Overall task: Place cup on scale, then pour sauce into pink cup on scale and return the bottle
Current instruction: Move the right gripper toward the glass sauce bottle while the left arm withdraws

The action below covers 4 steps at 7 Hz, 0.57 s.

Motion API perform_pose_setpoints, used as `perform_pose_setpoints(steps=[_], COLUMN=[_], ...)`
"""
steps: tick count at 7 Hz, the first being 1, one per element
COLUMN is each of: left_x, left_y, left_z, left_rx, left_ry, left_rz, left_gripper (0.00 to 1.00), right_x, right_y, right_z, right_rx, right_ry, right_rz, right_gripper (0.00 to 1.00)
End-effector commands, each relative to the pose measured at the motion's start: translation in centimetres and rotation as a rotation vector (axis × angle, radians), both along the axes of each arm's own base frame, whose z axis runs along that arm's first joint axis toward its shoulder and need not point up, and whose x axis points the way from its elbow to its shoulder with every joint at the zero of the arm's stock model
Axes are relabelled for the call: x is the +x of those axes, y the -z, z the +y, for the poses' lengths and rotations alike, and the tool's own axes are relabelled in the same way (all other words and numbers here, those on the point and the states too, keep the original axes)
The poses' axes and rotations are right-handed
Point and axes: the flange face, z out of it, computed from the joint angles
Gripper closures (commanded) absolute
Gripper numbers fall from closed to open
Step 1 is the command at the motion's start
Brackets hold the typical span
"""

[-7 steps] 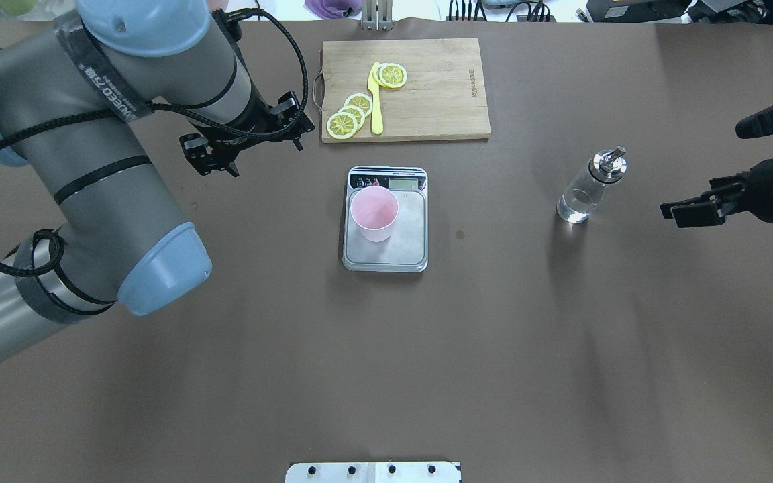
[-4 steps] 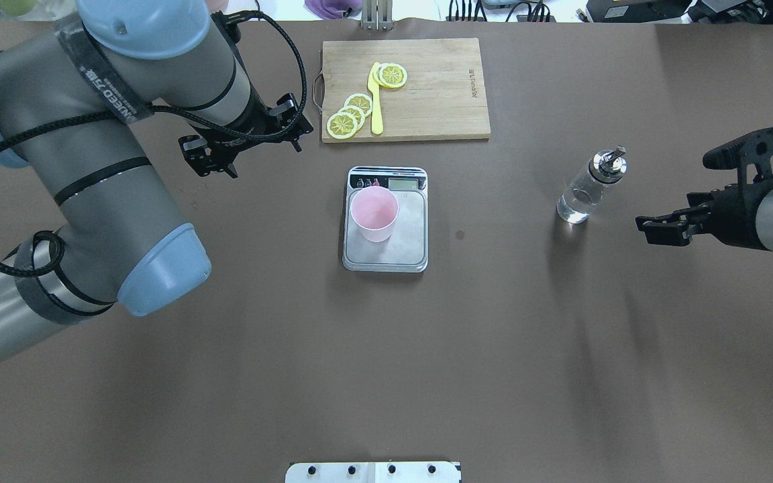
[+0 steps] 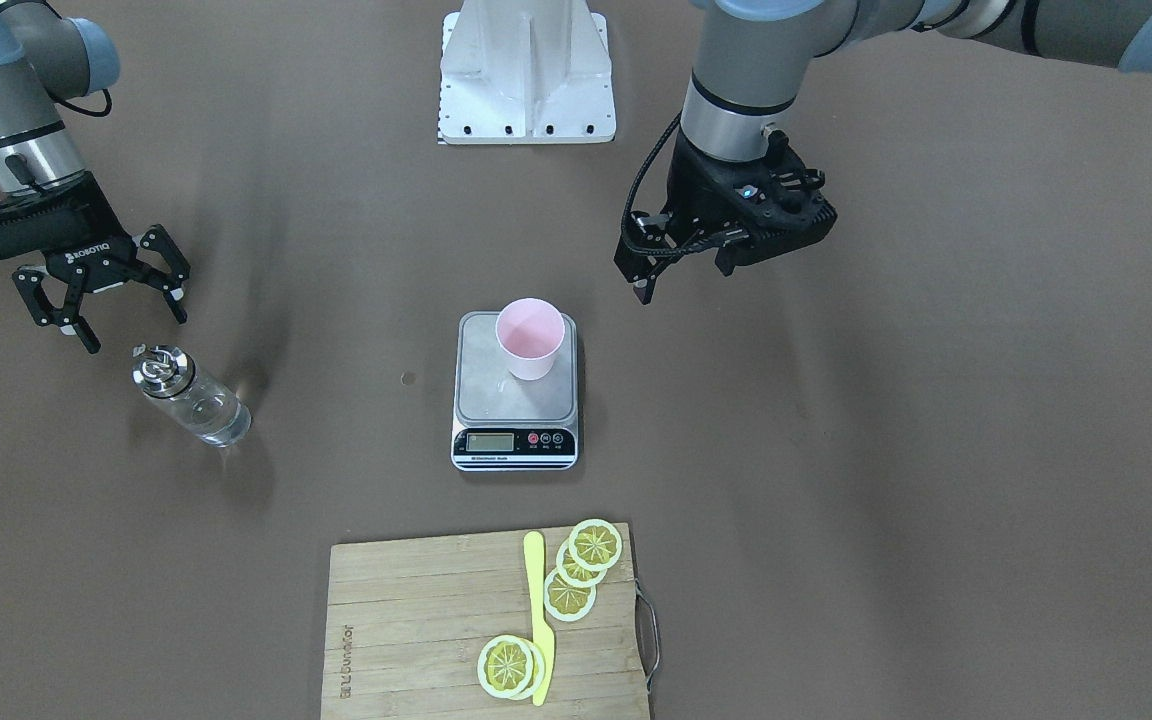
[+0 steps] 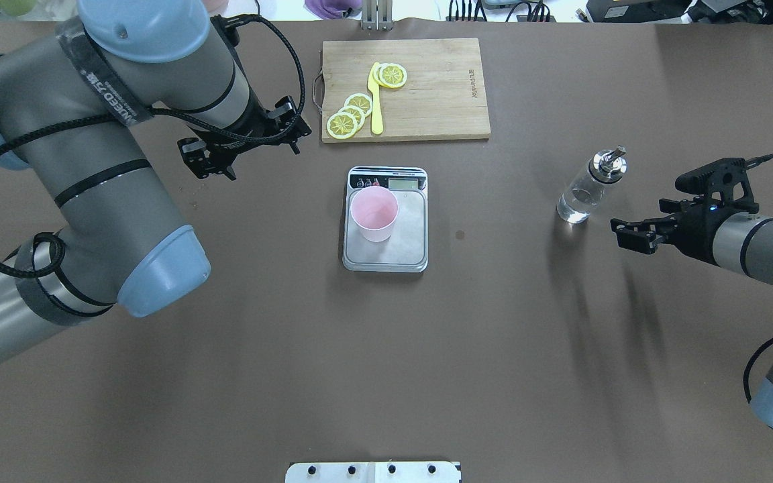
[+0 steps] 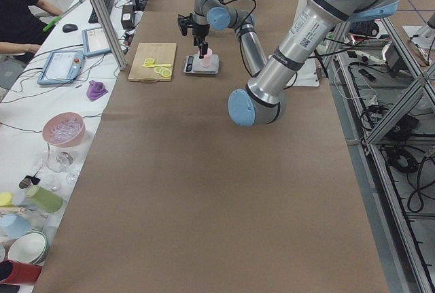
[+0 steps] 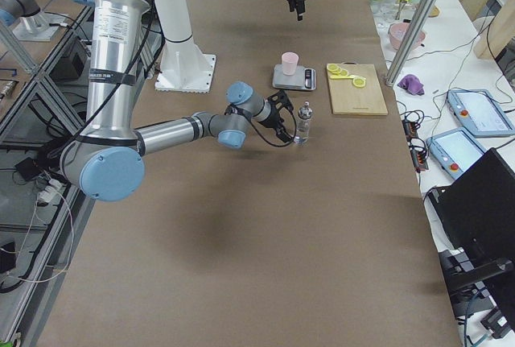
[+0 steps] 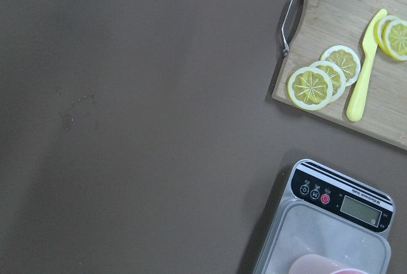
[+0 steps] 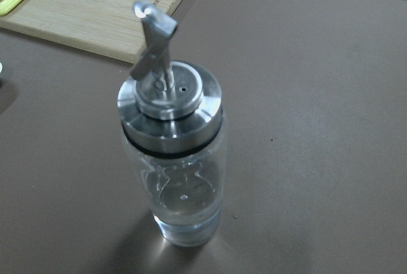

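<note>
Brown matting is covering the table (image 4: 386, 376); the pour is awaiting a grasp.
The cup (image 4: 374, 213) is sitting upright on the scale (image 4: 408, 249), so placing looks done. The right gripper (image 3: 131, 322) is hovering just beside the bottle (image 4: 581, 198) of sauce (image 8: 184, 217), spread wide to take its glass body. The left gripper (image 3: 686, 282), spread and empty, is hanging apart from the scale, probably leaving pouring room. A cluttered bench (image 5: 17, 157) is flanking the table.

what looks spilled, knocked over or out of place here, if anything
Nothing much. The cup stands upright on the scale, a little off centre. The bottle stands upright with no puddle around it. Only a small dark spot marks the table between them.
</note>
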Motion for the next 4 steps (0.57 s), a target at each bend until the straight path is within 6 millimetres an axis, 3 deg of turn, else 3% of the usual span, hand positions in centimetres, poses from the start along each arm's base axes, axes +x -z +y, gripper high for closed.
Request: perform_pose_setpoints(steps=[1,4], left_x=[0.1,0.4], left_y=[-0.2,-0.4], left_z=[0.0,-0.1], left_rx=[-0.002,-0.005], left_ry=[0.0,-0.003], left_rz=[-0.002,-0.007], left_gripper=[0.02,0.02], right_x=[-2.0,-2.3], right_y=[1.6,0.6], right_z=[-0.5,-0.8], right_rx=[-0.013,0.003], right_ry=[-0.033,-0.084], right_rz=[-0.071,-0.049], right_gripper=[0.0,0.0])
